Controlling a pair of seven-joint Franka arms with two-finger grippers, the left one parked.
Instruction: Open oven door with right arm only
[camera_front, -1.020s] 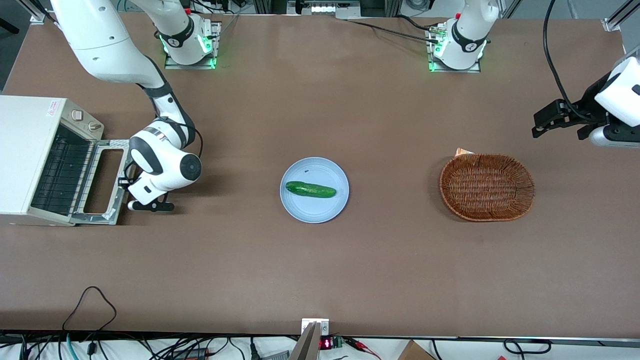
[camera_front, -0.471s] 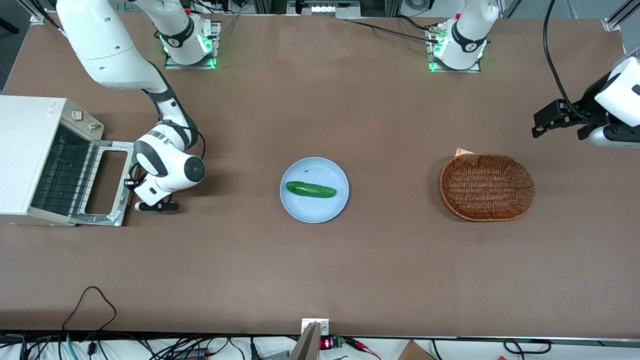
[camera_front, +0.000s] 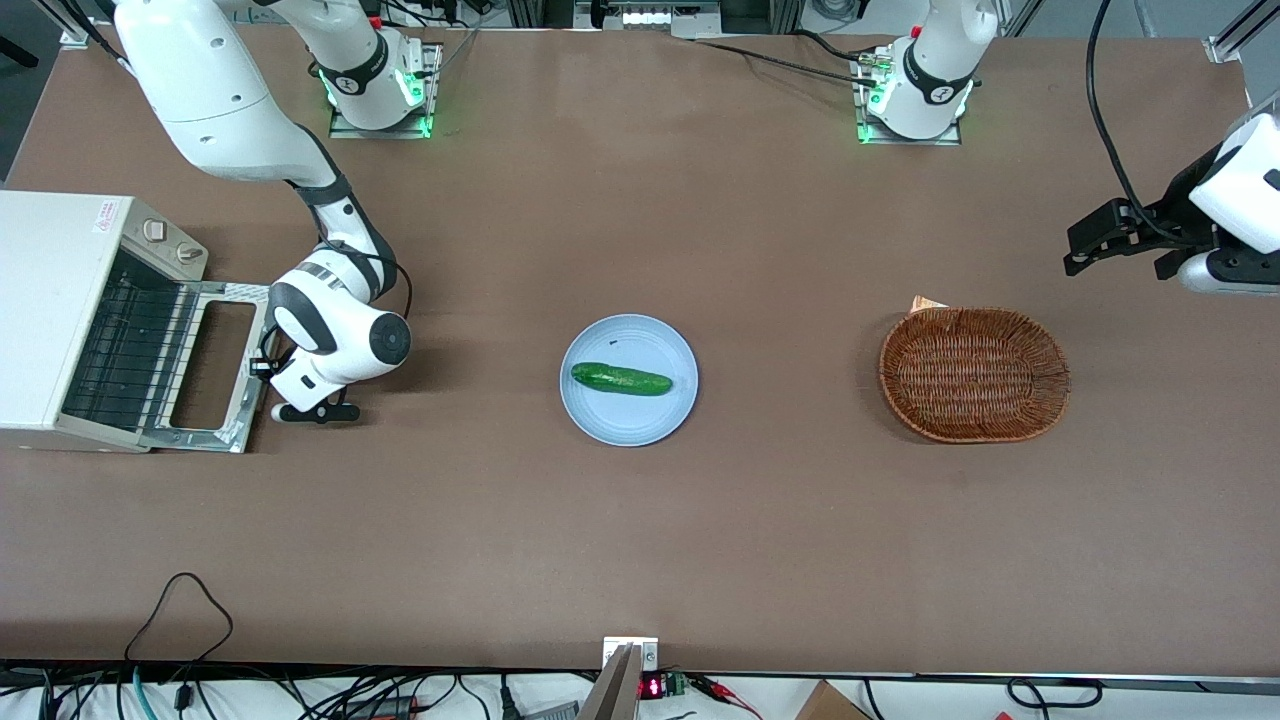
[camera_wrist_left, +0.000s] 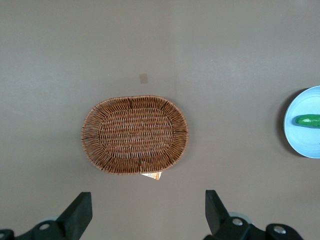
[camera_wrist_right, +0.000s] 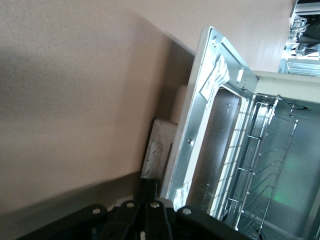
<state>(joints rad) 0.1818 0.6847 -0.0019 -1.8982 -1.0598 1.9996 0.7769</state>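
Note:
The white toaster oven (camera_front: 45, 300) stands at the working arm's end of the table. Its oven door (camera_front: 208, 362) hangs open, and the wire rack (camera_front: 125, 350) inside shows. Two small knobs (camera_front: 155, 230) sit on the oven's front. The right arm (camera_front: 335, 335) reaches down just in front of the door. My gripper (camera_front: 262, 366) sits low at the door's outer edge. In the right wrist view the gripper (camera_wrist_right: 152, 192) has its fingers pressed together beside the door frame (camera_wrist_right: 200, 135). A whitish block (camera_wrist_right: 159, 147) shows past the fingertips.
A light blue plate (camera_front: 650, 415) with a green cucumber (camera_front: 620, 379) sits mid-table. A brown wicker basket (camera_front: 975, 373) lies toward the parked arm's end and shows in the left wrist view (camera_wrist_left: 135, 134). Cables trail along the table's front edge.
The gripper moved a little away from the oven, toward mid-table, and the door dropped a little further. In the last half second almost nothing moved.

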